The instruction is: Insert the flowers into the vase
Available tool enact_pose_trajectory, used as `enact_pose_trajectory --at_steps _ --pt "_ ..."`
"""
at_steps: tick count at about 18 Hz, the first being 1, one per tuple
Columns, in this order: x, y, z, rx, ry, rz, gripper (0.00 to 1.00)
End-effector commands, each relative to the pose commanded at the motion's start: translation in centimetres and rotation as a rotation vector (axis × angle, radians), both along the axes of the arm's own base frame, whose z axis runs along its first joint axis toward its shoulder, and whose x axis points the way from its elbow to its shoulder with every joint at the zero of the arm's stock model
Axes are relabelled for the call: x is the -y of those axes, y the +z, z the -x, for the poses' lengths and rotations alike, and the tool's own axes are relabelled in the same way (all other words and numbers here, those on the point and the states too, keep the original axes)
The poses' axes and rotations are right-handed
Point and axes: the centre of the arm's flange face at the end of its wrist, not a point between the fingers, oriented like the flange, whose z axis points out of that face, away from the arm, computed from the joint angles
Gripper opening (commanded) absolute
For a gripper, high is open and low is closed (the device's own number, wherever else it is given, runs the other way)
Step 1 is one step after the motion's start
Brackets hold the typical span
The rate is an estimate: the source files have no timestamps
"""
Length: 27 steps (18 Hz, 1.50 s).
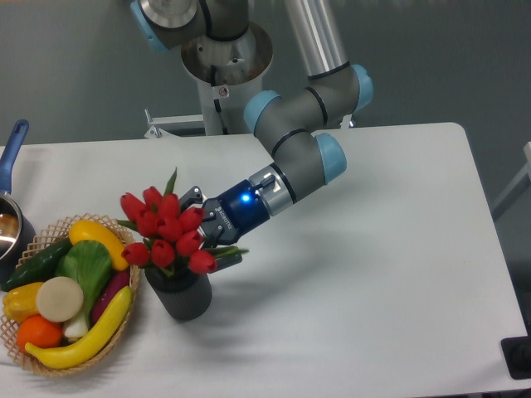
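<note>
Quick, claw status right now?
Claw: open around the flowers, which sit in the vase.

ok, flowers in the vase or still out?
In. The flowers rise out of the mouth of the upright vase, their stems hidden inside. The gripper sits right beside the blooms; grip state unclear.

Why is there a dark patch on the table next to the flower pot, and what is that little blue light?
Fixed camera view: the dark patch is the soft shadow the vase and arm throw rightward onto the table; the blue glow is a light on the gripper behind the flowers; everything looks sharp.
</note>
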Motion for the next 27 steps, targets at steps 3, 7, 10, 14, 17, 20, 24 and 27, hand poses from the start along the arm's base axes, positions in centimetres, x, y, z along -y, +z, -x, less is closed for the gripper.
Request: enact_pose_trajectory --at_steps 3,7,10,14,17,20,24,27 --pt "-0.1 0.3 0.2 -0.018 0.000 0.003 1.00" --pt "0.5 1.7 0.2 -0.090 0.011 0.040 1.00" --pt "1.5 2.4 0.3 -0.158 0.032 0.106 1.00" --pt "3.4 4.9 0.2 -0.237 0.068 0.132 1.00" --pt "4.5 6.5 0.6 -0.303 0.099 0.173 1.00" --pt "5.8 7.9 2.0 -0.364 0.142 0.202 1.00" --pt "7.1 10.4 3.5 -0.424 0.190 0.203 1.00" --pt "9.2 14.4 4.6 -0.508 0.257 0.199 1.00"
